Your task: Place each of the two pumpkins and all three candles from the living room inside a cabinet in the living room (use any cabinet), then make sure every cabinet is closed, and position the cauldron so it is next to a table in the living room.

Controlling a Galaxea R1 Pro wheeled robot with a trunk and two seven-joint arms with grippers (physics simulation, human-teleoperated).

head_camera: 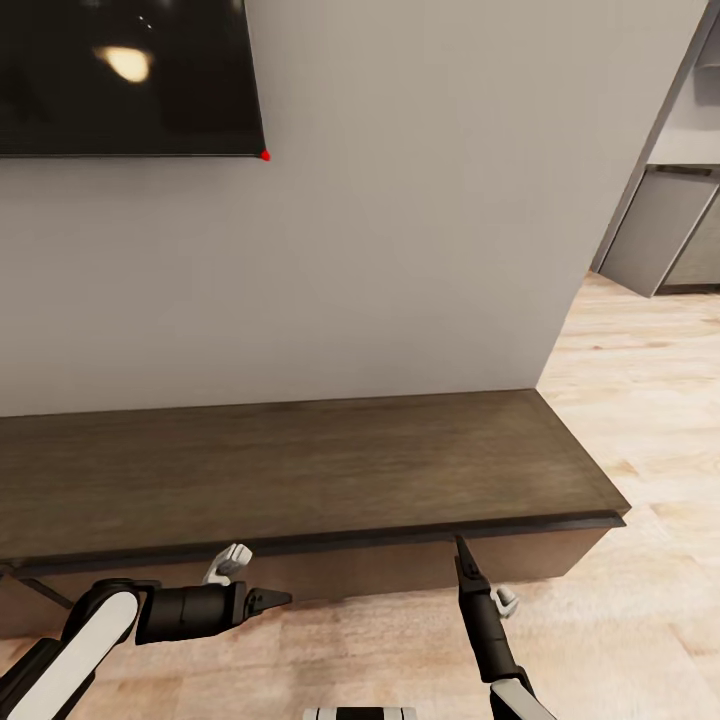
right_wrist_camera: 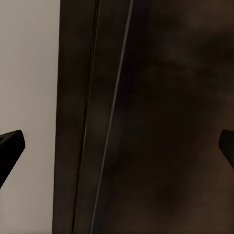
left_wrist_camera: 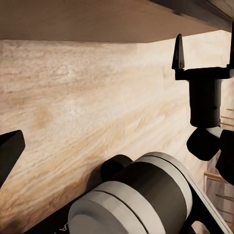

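Note:
The long dark brown cabinet (head_camera: 300, 470) runs along the wall in front of me, and its front looks flush and shut. My left gripper (head_camera: 270, 600) is low in front of the cabinet, pointing right, open and empty; one fingertip (left_wrist_camera: 9, 151) shows over the wood floor. My right gripper (head_camera: 462, 555) points up at the cabinet's top front edge (right_wrist_camera: 112, 122), open with nothing between its fingers. It also appears in the left wrist view as the right gripper (left_wrist_camera: 204, 53). The pumpkins, candles, cauldron and table are out of view.
A black TV (head_camera: 120, 75) hangs on the grey wall above the cabinet. Pale wood floor (head_camera: 650, 420) opens to the right past the cabinet's end, leading to grey kitchen cabinets (head_camera: 665, 240).

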